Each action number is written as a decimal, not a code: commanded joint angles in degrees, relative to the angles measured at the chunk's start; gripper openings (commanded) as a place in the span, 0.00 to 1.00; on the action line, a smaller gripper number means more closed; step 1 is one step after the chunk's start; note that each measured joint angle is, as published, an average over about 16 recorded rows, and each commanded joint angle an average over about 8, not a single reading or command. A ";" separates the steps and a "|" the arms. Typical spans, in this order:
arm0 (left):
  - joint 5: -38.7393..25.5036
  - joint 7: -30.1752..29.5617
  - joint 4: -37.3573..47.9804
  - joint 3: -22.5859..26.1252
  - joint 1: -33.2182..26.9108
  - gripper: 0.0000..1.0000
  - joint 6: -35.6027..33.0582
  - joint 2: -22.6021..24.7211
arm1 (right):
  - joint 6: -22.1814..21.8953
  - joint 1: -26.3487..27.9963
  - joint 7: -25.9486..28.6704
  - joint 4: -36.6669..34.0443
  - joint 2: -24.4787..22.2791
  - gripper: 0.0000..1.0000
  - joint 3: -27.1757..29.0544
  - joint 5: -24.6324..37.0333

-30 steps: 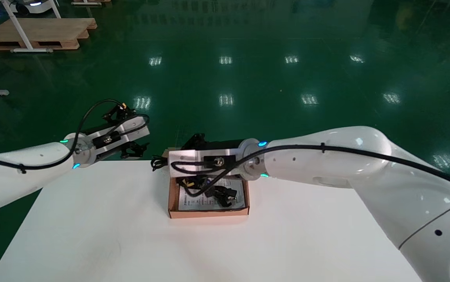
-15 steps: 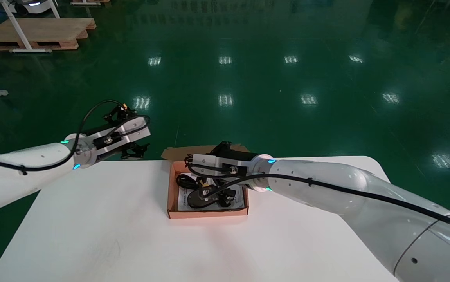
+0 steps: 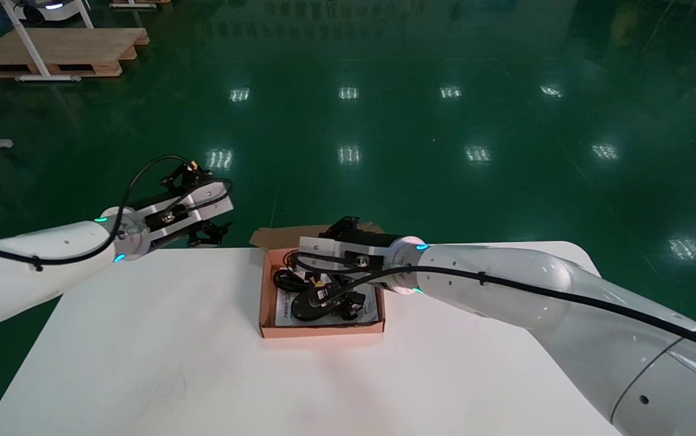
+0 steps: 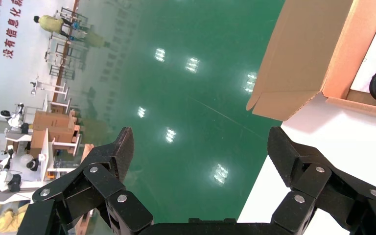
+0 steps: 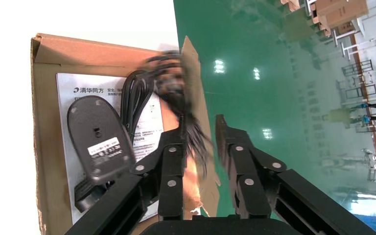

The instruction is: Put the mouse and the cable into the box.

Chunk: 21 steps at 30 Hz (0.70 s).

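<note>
The brown cardboard box (image 3: 322,330) sits open on the white table, lined with a printed leaflet (image 5: 78,88). A black mouse (image 3: 302,307) (image 5: 98,139) lies upside down in it, label showing. The black cable (image 3: 284,280) (image 5: 137,98) is coiled beside the mouse at the box's back left; its upper strands blur as they pass between my right fingers. My right gripper (image 3: 292,259) (image 5: 199,129) hangs over the box's back wall, jaws apart, not clamped. My left gripper (image 3: 221,203) (image 4: 200,142) hovers wide open and empty past the table's far left edge.
The box's back flap (image 4: 303,54) folds outward over the table's far edge. Green floor lies beyond the table (image 3: 142,363). A wooden pallet (image 3: 57,51) stands far off at the back left.
My right arm has come down from above the box to its back rim. The mouse is now uncovered in the box, and the cable has come in from behind the back left corner.
</note>
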State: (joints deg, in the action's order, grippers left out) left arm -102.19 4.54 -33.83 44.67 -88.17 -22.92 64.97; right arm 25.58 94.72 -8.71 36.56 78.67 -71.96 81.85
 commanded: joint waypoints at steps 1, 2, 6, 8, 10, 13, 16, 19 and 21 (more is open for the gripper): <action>-0.02 0.02 0.02 0.01 -0.01 1.00 0.02 0.02 | 0.22 0.09 -0.08 -0.03 0.02 1.00 0.13 0.15; 0.00 0.02 0.01 0.01 0.00 1.00 0.01 0.02 | 0.31 0.12 -0.10 -0.03 0.02 1.00 0.19 0.19; 0.51 -0.09 -0.32 -0.24 0.23 1.00 -0.52 -0.22 | 1.01 -0.08 0.01 0.26 -0.33 1.00 0.78 -0.02; 1.39 -0.31 -0.90 -0.66 0.62 1.00 -1.43 -0.66 | 1.92 -0.55 0.28 0.79 -0.96 1.00 1.61 -0.57; 2.78 -0.67 -1.82 -1.32 1.23 1.00 -2.88 -1.35 | 3.24 -1.33 0.73 1.65 -1.96 1.00 2.86 -1.51; 5.57 -1.37 -3.66 -2.64 2.46 1.00 -5.78 -2.74 | 6.00 -2.87 1.64 3.36 -3.98 1.00 5.43 -3.38; 8.59 -2.14 -5.65 -4.08 3.79 1.00 -8.92 -4.24 | 8.98 -4.54 2.62 5.22 -6.17 1.00 8.21 -5.39; 11.61 -2.91 -7.64 -5.51 5.13 1.00 -12.07 -5.74 | 11.97 -6.21 3.60 7.07 -8.36 1.00 11.00 -7.41; 13.61 -3.42 -8.96 -6.46 6.01 1.00 -14.15 -6.73 | 13.94 -7.31 4.25 8.30 -9.81 1.00 12.84 -8.75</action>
State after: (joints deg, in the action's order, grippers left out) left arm -88.58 1.12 -42.78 38.21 -82.16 -37.07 58.24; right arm 39.52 87.41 -4.46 44.86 68.87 -59.12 73.10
